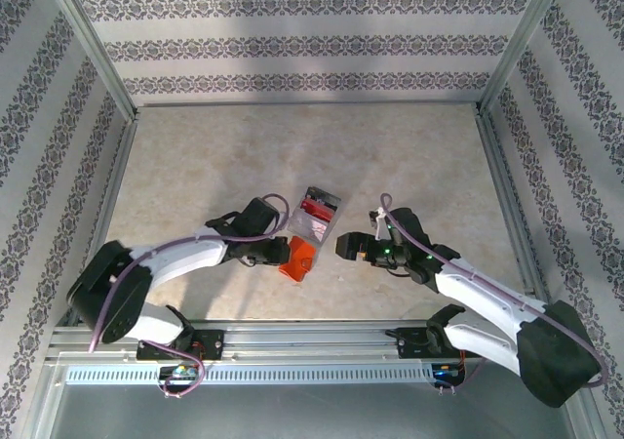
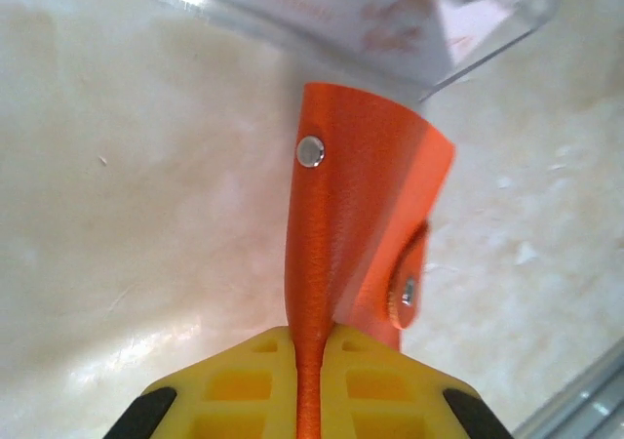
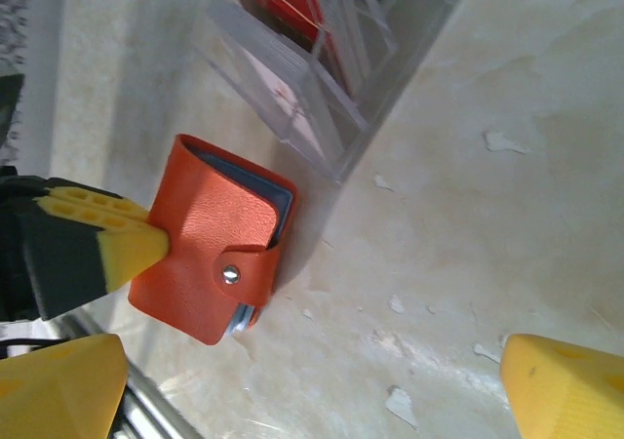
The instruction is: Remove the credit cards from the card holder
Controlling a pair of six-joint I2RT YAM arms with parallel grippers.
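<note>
Your left gripper was clamped shut on one edge of the card holder, with its yellow fingers pressed against both faces. You would have found the card holder just beside the clear plastic box, on the side nearer the arm bases, with its snap tab fastened. Your right gripper stood fully spread and empty, to the right of that box and apart from it.

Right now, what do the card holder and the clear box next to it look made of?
Card holder: leather or faux leather, can't tell which; matte, fine grain visible, shiny metal snap. Clear box: likely rigid plastic, glossy; contents show through, edges catch light.
</note>
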